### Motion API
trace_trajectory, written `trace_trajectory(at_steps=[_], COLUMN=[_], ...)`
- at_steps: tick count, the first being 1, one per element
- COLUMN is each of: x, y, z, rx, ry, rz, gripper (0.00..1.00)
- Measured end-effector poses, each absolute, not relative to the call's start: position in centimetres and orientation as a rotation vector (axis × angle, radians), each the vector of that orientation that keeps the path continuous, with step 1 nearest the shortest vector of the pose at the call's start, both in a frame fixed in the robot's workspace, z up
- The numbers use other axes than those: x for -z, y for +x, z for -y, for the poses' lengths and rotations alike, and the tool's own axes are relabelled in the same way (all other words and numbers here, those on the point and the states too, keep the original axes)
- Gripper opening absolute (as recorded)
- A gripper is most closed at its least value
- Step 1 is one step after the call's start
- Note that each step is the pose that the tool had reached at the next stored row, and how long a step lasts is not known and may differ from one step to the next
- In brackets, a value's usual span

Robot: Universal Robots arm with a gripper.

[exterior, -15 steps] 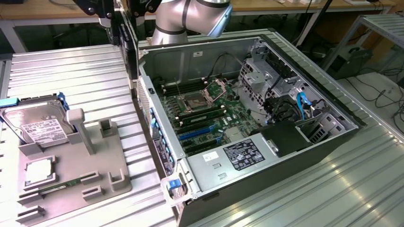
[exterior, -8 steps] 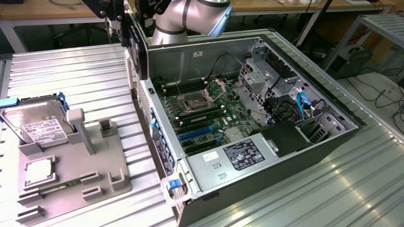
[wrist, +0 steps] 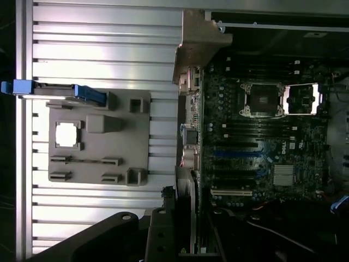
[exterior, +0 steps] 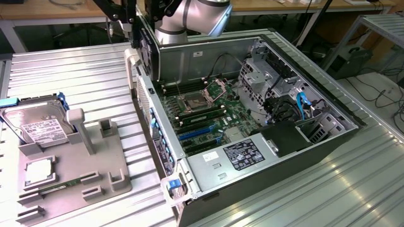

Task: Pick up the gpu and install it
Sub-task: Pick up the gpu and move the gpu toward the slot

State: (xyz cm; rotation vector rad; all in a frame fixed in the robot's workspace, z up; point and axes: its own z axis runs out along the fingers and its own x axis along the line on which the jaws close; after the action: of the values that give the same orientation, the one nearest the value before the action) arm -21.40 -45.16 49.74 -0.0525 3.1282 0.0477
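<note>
The arm (exterior: pixel 189 16) reaches down from the exterior view's top edge to the far left corner of the open case (exterior: pixel 328 146), which lies on its side on the ribbed metal table (exterior: pixel 75 71). The claw (wrist: pixel 188 248) holds the gpu (exterior: pixel 145 45) on edge. In the wrist view the thin card sits between the dark fingers (wrist: pixel 158 237), and the jaws seem closed on it, though the contact itself lies in shadow.

The gpu hangs upright just over the case's rear wall, above the board (exterior: pixel 202 113) and not touching it. Seen from the wrist, its edge runs along the board's rear side, near the blue slots (wrist: pixel 234 154) but in none of them.

Inside the case, the open socket (exterior: pixel 189 101) lies toward the far end of the board. The power supply (exterior: pixel 240 153), with its dark label, lies at the near end.

On the exterior view's left, well apart from the gpu, a grey tray (exterior: pixel 94 165) rests on the table beside the case. A hard drive (exterior: pixel 38 125) in blue rails leans at its far end. A square chip (exterior: pixel 38 171) lies flat near the middle, and a memory stick (exterior: pixel 63 183) lies just beside the chip, toward the near edge.
</note>
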Motion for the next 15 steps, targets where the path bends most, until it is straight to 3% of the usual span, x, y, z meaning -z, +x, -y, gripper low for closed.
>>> trace_trajectory(at_steps=[15], x=[-48.7], y=[-16.8], z=[45.2], rx=[-0.047], ry=[-0.076], rz=[-3.118], gripper=[0.27])
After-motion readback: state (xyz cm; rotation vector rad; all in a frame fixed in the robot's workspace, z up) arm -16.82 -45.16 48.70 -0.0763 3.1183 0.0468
